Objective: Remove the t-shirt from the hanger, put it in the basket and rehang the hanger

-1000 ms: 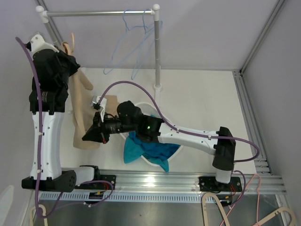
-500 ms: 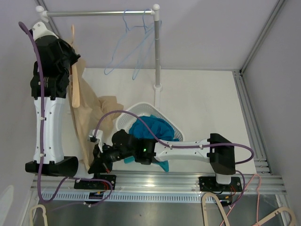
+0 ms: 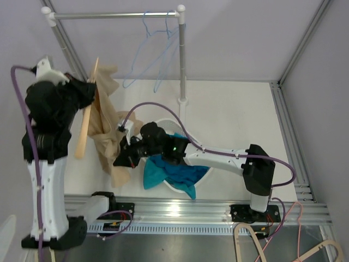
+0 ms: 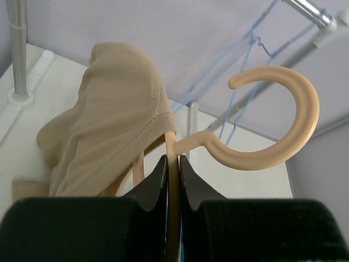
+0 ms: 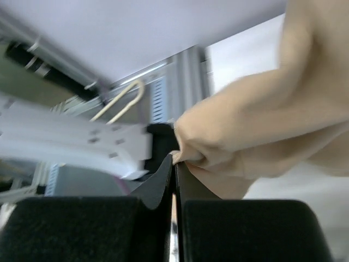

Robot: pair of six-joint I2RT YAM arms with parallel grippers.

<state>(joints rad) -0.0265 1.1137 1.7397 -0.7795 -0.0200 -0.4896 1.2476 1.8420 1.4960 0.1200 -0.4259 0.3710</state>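
Note:
The beige t-shirt [image 3: 106, 128] hangs bunched from one end of the tan hanger [image 3: 84, 128], which is tilted steeply at the left of the table. My left gripper [image 3: 90, 91] is raised there and shut on the hanger's neck [image 4: 173, 158], just below its hook [image 4: 283, 125]; the shirt [image 4: 109, 125] hangs to the right of my left arm. My right gripper [image 3: 121, 160] reaches in from the right and is shut on a fold of the shirt's lower part [image 5: 256, 120], its jaws pinching the cloth at their tips [image 5: 174, 159].
A white basket [image 3: 163, 121] holding a teal cloth [image 3: 174, 170] sits under my right arm. A clothes rail with its pole [image 3: 182, 65] and blue wire hangers [image 3: 155, 49] stands at the back. More hangers [image 3: 305, 245] lie past the front edge.
My right gripper swung toward the front edge with the shirt and has come back beside the basket. The left arm shifted and tilted the hanger, and the shirt has slid to one end.

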